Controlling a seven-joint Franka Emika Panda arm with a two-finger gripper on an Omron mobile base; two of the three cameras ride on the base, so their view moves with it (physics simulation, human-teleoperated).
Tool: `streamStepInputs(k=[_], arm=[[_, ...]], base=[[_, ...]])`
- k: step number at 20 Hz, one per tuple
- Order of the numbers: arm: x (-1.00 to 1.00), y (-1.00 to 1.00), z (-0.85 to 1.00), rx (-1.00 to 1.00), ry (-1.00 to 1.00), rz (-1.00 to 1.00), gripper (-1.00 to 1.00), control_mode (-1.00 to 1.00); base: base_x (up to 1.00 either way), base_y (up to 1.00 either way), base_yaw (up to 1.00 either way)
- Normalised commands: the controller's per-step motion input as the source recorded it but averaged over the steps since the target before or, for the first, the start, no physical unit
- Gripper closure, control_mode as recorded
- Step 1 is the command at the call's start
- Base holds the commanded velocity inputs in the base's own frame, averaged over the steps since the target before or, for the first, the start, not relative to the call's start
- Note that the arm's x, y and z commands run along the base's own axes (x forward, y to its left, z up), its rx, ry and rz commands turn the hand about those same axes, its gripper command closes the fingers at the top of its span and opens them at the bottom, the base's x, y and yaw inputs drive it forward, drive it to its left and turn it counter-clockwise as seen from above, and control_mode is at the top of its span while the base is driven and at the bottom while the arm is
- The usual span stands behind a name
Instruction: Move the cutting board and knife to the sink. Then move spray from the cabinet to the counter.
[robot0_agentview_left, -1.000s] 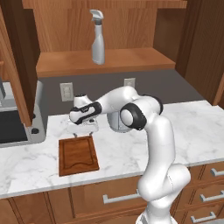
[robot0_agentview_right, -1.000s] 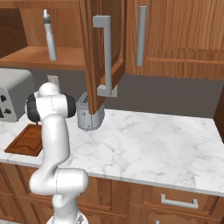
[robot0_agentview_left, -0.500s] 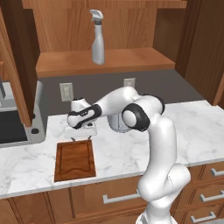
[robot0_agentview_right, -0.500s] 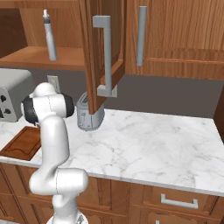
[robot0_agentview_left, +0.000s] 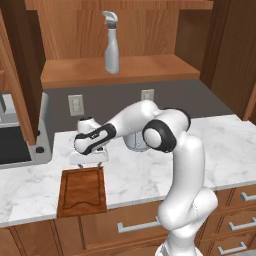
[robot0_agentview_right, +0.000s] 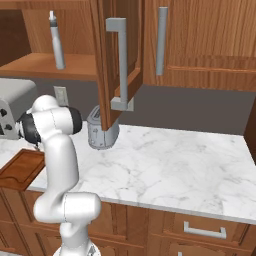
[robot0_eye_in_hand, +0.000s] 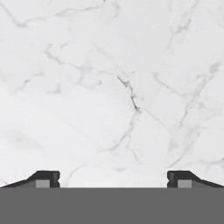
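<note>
The reddish-brown cutting board (robot0_agentview_left: 82, 191) lies flat on the white marble counter (robot0_agentview_left: 225, 145), its near end reaching the front edge; its corner also shows at the left (robot0_agentview_right: 20, 170). My gripper (robot0_agentview_left: 89, 162) points down just behind the board's far edge, open, with nothing between its fingers. In the hand view the gripper (robot0_eye_in_hand: 113, 179) looks straight at bare marble, its fingertips (robot0_eye_in_hand: 47, 177) wide apart. The pale spray (robot0_agentview_left: 111, 42) stands upright on the cabinet shelf (robot0_agentview_left: 150, 70), seen again at the upper left (robot0_agentview_right: 56, 42). The knife is out of view.
A grey toaster (robot0_agentview_left: 20, 145) stands at the left of the counter. An open cabinet door with a long grey handle (robot0_agentview_right: 121, 62) hangs over the counter's middle, with a grey two-slot toaster behind it. Drawers (robot0_agentview_left: 140, 225) run below.
The gripper has moved toward the counter's front and a little to the left, still at the board's far edge. The cutting board has slid toward the counter's front edge.
</note>
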Motion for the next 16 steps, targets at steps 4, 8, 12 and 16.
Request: streamStepInputs(k=[4,8,12,16], arm=[[-0.58,0.14,-0.17,0.00,0.00,0.00,-1.00,-1.00],[-0.50,0.10,-0.18,0.00,0.00,0.00,-1.00,-1.00],[-0.22,0.04,-0.09,0.00,0.00,0.00,-1.00,-1.00],[0.00,0.00,0.00,0.00,0.00,0.00,-1.00,-1.00]], base=[[0.00,0.00,0.00],[0.00,0.00,0.00],[0.00,0.00,0.00],[0.00,0.00,0.00]])
